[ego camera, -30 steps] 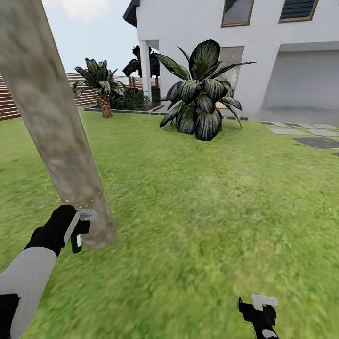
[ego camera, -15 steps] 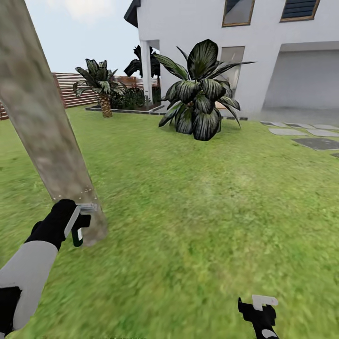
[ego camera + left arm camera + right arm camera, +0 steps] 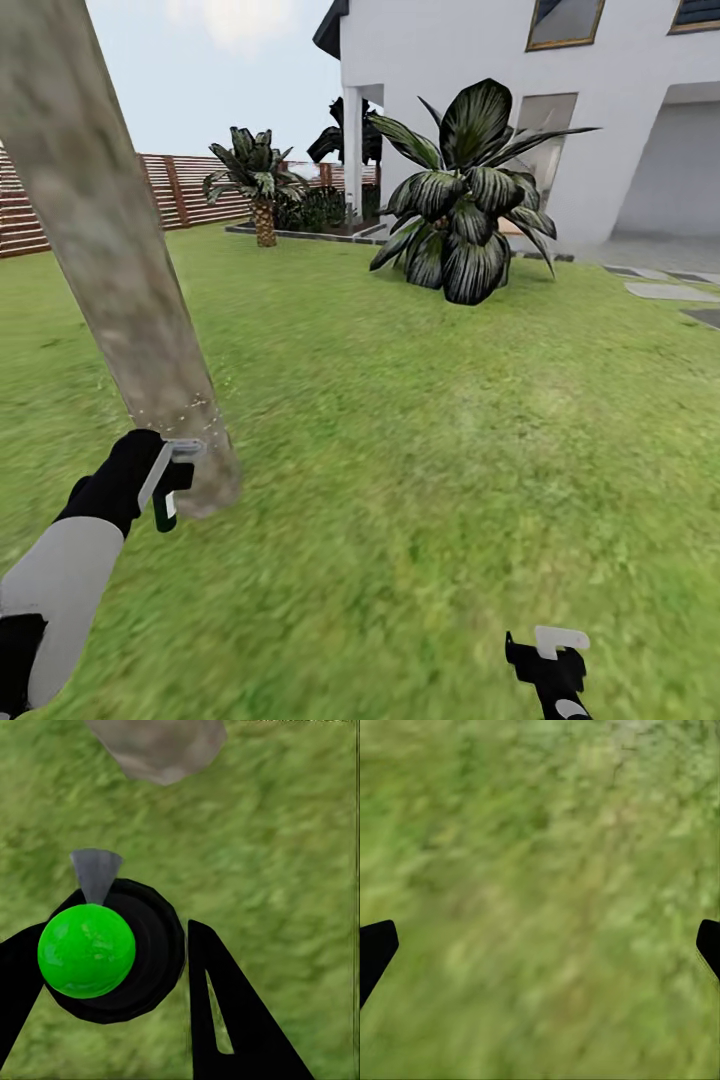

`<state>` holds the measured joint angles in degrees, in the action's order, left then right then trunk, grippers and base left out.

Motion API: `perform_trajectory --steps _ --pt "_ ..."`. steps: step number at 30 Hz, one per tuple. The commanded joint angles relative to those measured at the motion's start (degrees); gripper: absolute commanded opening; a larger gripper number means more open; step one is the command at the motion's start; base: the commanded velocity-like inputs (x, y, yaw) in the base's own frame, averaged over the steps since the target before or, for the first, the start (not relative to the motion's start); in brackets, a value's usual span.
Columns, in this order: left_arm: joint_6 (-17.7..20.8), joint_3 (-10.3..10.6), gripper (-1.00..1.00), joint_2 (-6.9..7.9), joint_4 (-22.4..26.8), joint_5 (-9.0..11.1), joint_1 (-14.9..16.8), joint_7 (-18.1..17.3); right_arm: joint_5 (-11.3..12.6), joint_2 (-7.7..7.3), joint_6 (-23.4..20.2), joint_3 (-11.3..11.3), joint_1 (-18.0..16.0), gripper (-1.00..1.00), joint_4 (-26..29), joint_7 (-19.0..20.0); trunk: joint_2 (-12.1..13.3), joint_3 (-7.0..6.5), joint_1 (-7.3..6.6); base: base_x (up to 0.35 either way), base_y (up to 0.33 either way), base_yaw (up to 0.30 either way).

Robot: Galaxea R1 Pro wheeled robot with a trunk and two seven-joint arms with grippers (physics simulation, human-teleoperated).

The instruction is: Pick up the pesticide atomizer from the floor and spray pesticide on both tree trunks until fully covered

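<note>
Two grippers: at five o'clock the right gripper (image 3: pixel 548 652) hangs open over grass; at eight o'clock the left gripper (image 3: pixel 165 485) clamps the green-capped black pesticide atomizer (image 3: pixel 105 952), nozzle just beside the mottled grey-brown tree trunk (image 3: pixel 110 260). Sweeping upward would likely cover the bare bark.

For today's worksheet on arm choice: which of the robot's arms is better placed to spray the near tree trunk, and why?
The left. Its gripper holds the atomizer right beside the tree trunk, nozzle toward it. The right gripper is open, empty, over bare lawn, away from the trunk.
</note>
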<state>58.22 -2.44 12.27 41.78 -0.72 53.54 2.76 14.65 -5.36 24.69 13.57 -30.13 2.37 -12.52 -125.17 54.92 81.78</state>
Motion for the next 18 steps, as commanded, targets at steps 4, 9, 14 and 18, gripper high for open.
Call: perform_trajectory --steps 4,9,14,18 --pt "0.2 -0.2 -1.0 -0.08 0.0 0.0 -0.2 0.2 0.5 0.0 0.1 0.5 0.0 1.0 0.0 -0.1 0.0 0.05 0.01 0.097 -0.258 0.011" --pt "0.0 -0.3 -1.0 0.05 0.0 -0.1 -1.8 0.5 0.4 0.04 0.1 0.5 0.0 1.0 0.0 -0.1 0.0 0.05 0.01 0.008 -0.276 0.001" --pt "-0.5 -1.8 -1.0 1.09 0.0 -0.3 -4.5 0.8 0.4 0.08 0.1 0.5 0.0 1.0 0.0 -0.1 0.0 0.05 0.01 0.076 -0.264 0.059" --pt "-0.7 -2.1 -1.0 1.17 -1.4 -0.3 -5.3 1.9 0.4 0.09 0.1 0.6 0.0 1.0 0.0 -0.1 0.0 0.05 0.01 0.222 -0.2 0.251"
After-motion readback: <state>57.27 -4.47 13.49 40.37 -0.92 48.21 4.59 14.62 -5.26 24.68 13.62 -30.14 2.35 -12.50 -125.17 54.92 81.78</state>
